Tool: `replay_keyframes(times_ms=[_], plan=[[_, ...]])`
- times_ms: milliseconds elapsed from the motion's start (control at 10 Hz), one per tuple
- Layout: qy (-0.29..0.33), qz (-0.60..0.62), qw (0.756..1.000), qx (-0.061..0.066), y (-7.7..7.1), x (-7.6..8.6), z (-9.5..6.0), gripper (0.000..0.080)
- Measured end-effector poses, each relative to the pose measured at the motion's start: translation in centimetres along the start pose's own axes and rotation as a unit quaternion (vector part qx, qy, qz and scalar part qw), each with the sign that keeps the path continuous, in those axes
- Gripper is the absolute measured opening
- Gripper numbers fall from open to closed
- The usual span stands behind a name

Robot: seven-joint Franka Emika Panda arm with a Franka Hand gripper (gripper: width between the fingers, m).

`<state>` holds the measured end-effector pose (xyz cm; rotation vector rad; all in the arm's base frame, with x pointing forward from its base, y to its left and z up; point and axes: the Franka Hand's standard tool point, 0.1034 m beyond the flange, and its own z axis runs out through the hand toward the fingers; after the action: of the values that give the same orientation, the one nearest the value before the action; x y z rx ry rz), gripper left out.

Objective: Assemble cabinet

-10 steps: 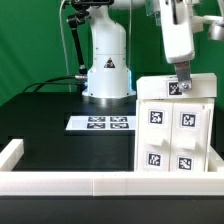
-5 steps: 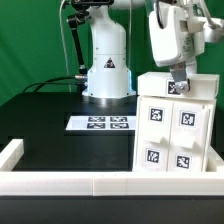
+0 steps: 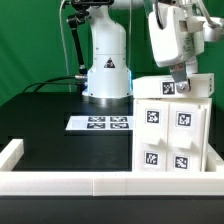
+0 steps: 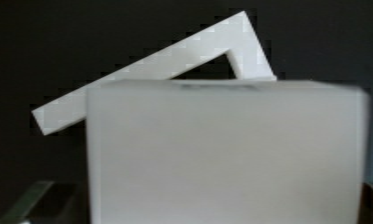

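Note:
The cabinet (image 3: 172,135) is a large white box with several square marker tags on its front, standing at the exterior view's right. A smaller white tagged block (image 3: 150,90) lies on top of it, slightly turned. My gripper (image 3: 178,84) comes down from above onto this top block and is opening around it. In the wrist view the white block (image 4: 227,150) fills the space between my fingers, and the fingers show at either side of it.
The marker board (image 3: 100,123) lies flat on the black table in front of the robot base (image 3: 107,70). A low white rail (image 3: 100,183) runs along the front edge and turns at the exterior view's left. An angled white rail (image 4: 201,55) shows behind the block.
My wrist has leaned toward the exterior view's left. The top block on the cabinet has swivelled, so its right end now shows.

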<state>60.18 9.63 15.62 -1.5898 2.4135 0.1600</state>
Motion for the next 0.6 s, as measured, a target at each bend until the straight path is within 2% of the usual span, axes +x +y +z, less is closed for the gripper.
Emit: replay_keyframes(times_ms=[100,200,400,600], plan=[[-0.003,-0.025,1.000,0.000,-0.1,-0.1,-0.6,0.0735],[-0.009,-0.036,0.999,0.003,-0.1,-0.2,-1.2,0.0785],[-0.019,-0.035,0.999,0.008,-0.1,-0.3,-2.2,0.0796],[-0.018,-0.058,0.998,0.005,0.1,-0.2,-1.9,0.0797]])
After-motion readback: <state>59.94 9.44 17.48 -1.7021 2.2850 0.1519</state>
